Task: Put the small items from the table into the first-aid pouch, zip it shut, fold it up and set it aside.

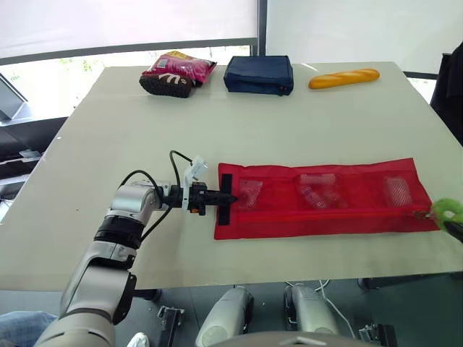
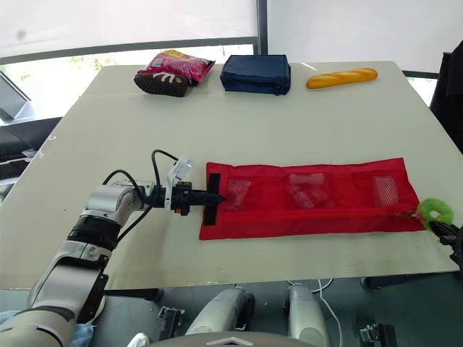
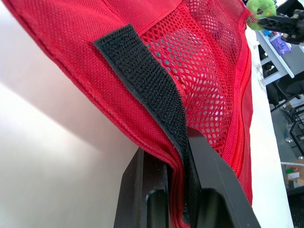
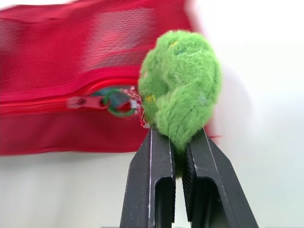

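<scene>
Pale table (image 1: 145, 123) by the window: the red first-aid pouch (image 1: 347, 210) lies flat near its front edge, with the small items (image 1: 318, 189) inside.
The left gripper (image 1: 217, 196) is clenched on the pouch end at the black strap (image 3: 142, 80). The right gripper (image 4: 176, 135) pinches the green pompom (image 4: 180, 85) of the zip pull. The zip looks closed, I judge; the folding and setting aside are not yet done.

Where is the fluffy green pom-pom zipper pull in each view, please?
Left eye view: fluffy green pom-pom at the red mesh pouch's right end.
Right eye view: same place.
Left wrist view: beyond the pouch's far end.
Right wrist view: in the right gripper.
Landmark: that pouch.
</scene>
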You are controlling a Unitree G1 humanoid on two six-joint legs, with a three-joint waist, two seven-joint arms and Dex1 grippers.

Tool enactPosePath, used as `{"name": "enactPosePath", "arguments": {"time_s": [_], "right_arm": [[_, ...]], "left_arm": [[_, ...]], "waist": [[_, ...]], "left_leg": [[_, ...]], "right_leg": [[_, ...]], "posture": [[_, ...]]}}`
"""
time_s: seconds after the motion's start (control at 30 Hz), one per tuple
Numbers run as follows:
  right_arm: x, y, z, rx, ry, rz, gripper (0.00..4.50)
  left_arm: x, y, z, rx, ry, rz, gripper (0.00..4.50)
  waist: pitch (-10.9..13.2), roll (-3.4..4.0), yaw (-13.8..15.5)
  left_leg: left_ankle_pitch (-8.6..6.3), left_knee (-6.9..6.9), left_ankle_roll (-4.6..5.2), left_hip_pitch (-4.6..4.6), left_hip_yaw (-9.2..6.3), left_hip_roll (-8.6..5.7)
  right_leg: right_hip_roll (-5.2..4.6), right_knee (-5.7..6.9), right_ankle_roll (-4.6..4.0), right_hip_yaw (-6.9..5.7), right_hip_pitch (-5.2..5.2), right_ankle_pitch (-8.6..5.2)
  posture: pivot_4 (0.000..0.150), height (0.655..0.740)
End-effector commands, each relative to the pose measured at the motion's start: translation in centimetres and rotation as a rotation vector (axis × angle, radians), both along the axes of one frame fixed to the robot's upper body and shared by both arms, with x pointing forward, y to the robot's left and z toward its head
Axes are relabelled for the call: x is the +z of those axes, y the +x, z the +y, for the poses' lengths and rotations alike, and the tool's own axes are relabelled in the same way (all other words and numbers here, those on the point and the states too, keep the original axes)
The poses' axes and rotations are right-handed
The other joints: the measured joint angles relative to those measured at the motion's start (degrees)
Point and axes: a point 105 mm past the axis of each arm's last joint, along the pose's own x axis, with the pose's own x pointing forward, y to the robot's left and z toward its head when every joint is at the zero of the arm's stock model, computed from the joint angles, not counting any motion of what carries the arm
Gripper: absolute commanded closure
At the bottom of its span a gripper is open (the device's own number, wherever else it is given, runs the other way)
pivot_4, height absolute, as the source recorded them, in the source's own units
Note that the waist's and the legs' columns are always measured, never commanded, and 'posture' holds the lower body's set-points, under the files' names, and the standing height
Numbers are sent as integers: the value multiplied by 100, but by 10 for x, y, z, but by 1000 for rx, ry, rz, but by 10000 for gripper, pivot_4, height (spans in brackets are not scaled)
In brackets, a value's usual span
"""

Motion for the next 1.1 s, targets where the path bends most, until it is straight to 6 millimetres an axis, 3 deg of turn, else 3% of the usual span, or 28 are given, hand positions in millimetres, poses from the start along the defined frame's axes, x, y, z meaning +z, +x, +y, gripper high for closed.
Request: {"name": "enactPosePath", "arguments": {"time_s": [0.03,0.17,0.33,0.5,0.6,0.67,0.7,0.73,0.87,0.97,1.1], "right_arm": [[21,-6,-39,-184,-134,-50,44379],[26,-9,-62,-324,-209,-49,44379],[28,-12,-70,-381,-259,-40,44379],[34,0,-44,-225,-201,-113,44379],[37,-3,-11,-40,-86,-141,35993],[42,-7,6,47,-53,-169,25351],[44,-9,12,78,-47,-180,22680],[48,-10,26,140,-41,-202,16357],[57,-13,78,310,55,-264,757],[46,-16,95,331,76,-241,757],[29,-17,103,294,107,-217,757]], "left_arm": [[-3,3,21,57,80,-10,45000],[-2,4,23,64,82,-13,45000],[-2,5,26,74,87,-16,45000],[-2,7,27,80,92,-19,45000],[-1,6,32,81,106,-21,45000],[-1,5,41,86,126,-21,45000],[-1,4,45,89,137,-20,45000],[-2,5,52,104,156,-20,45000],[10,11,77,164,208,-50,45000],[20,14,93,207,233,-70,45000],[23,12,112,252,280,-79,45000]], "waist": [[0,3,2],[0,14,-5],[1,19,1],[2,21,-2],[1,26,-2],[1,25,-28],[1,27,-45],[0,27,-67],[0,29,-139],[1,27,-153],[3,24,-143]], "left_leg": [[0,0,-1,0,0,0],[0,0,0,1,3,0],[1,0,1,-1,3,0],[2,0,0,0,4,0],[2,0,1,0,3,0],[0,-1,2,2,1,4],[0,-2,3,2,2,5],[-1,-3,3,5,3,7],[-1,-6,3,8,3,19],[-3,-6,0,7,6,27],[-6,-9,-2,5,7,27]], "right_leg": [[0,0,-4,0,0,2],[0,0,1,2,0,-1],[0,0,-2,2,0,1],[0,0,-10,2,0,6],[1,1,1,1,0,-1],[5,1,1,1,1,-1],[6,1,2,2,0,-2],[8,1,4,4,1,-3],[12,1,6,0,2,-4],[13,0,6,-7,0,-4],[12,-3,3,-7,-2,-4]], "posture": [[1500,7293],[1500,7293],[1500,7293],[1500,7293],[1500,7293],[1500,7293],[1500,7293],[1500,7293],[1500,7293],[1500,7293],[1500,7293]]}}
